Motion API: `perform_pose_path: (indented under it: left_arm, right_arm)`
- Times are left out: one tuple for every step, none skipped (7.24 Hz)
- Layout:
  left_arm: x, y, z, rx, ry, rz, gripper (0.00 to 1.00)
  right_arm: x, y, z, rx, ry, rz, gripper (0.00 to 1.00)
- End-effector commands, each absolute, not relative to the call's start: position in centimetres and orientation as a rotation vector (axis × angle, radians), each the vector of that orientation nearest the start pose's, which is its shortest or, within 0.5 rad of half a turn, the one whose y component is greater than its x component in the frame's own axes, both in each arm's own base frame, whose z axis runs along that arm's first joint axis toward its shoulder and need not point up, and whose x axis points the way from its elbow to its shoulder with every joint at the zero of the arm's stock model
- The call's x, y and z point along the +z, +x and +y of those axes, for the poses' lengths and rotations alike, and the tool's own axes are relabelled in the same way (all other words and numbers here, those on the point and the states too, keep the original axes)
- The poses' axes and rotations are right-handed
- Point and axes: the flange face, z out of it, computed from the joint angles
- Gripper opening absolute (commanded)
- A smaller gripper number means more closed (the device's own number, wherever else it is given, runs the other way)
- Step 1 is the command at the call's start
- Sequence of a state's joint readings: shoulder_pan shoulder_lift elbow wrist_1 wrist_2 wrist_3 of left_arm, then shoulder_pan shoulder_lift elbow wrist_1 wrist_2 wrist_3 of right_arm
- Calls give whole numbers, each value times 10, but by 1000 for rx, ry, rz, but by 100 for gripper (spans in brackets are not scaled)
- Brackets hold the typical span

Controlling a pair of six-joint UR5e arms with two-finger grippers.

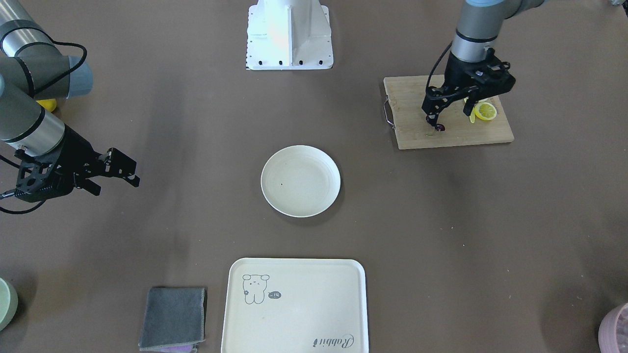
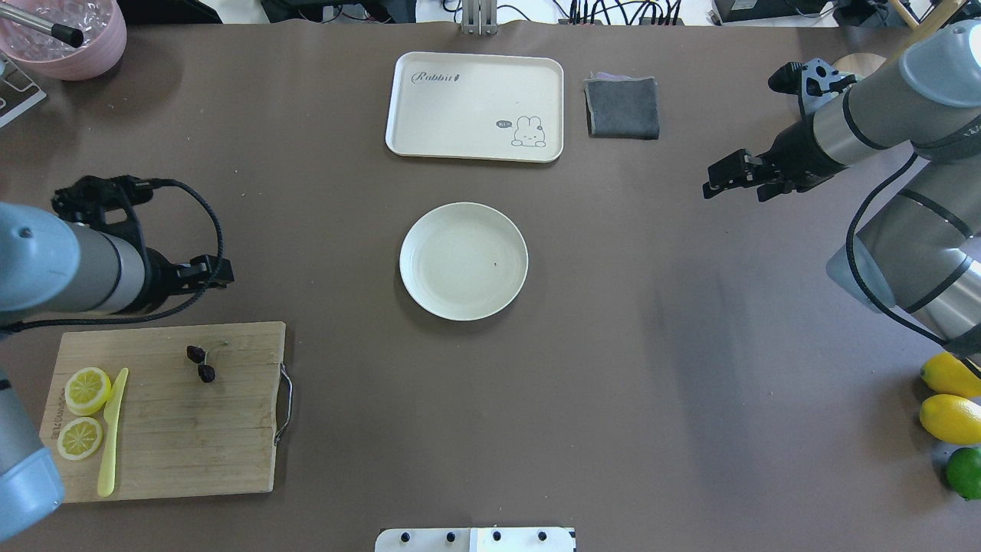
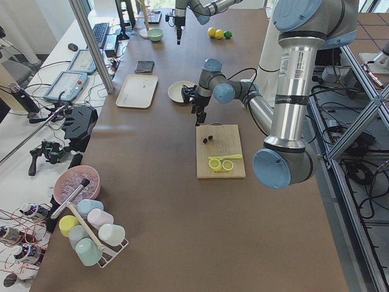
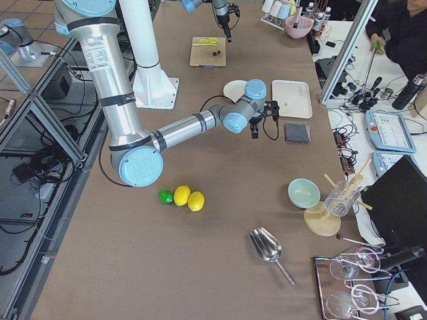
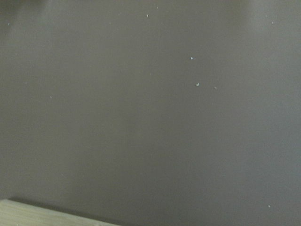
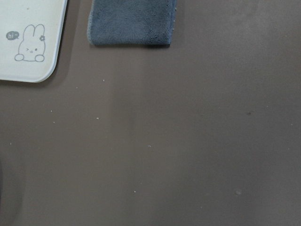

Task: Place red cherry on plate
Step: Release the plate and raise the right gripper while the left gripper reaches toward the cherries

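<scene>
The red cherry [image 2: 203, 364], two tiny dark fruits on a thin stem, lies on the wooden cutting board [image 2: 168, 414], also seen as the cherry [image 1: 438, 127]. My left gripper [image 1: 450, 113] hangs open above the board's far edge, close to the cherry and not touching it. Its wrist view shows only brown table and a corner of the board. The round cream plate [image 2: 464, 261] sits empty at mid-table with a tiny dark speck. My right gripper [image 2: 728, 182] hovers open and empty, far to the plate's right.
Two lemon slices [image 2: 86, 389] and a yellow knife [image 2: 111, 433] share the board. A rabbit-print tray [image 2: 475, 106] and a grey cloth [image 2: 622, 107] lie beyond the plate. Lemons and a lime [image 2: 962, 468] sit at the right edge, a pink bowl [image 2: 73, 34] far left.
</scene>
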State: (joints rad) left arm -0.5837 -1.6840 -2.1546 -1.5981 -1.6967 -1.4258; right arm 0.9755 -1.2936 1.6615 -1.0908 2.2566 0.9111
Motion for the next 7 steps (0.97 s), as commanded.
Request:
perform_pose_path:
  left_arm:
    - [358,386,-360,-374,133,742,97]
    - [375,392,-364,-368,140,754,97]
    - [391,390,-363,-366,140,750,97]
    - [404,382,-359,-366,139,745,97]
    - [421,373,-353,-366,136,741,97]
    - [430,362,-347,-368,136,746,97]
    - [427,361,-346,-369,135,752,97]
  right_arm:
    - [407,-276,-544,5,159,-1019,100]
    - [407,-274,-545,10,160,-1018,100]
    - [407,-273,-546,13,161,-1018,100]
    - [407,-272,-547,15,161,-1018,100]
    - [407,-269,-548,19,163,-1017,100]
    - [407,-267,-549,23,164,-1015,100]
    - [406,-265,-550,26,167,-1016,100]
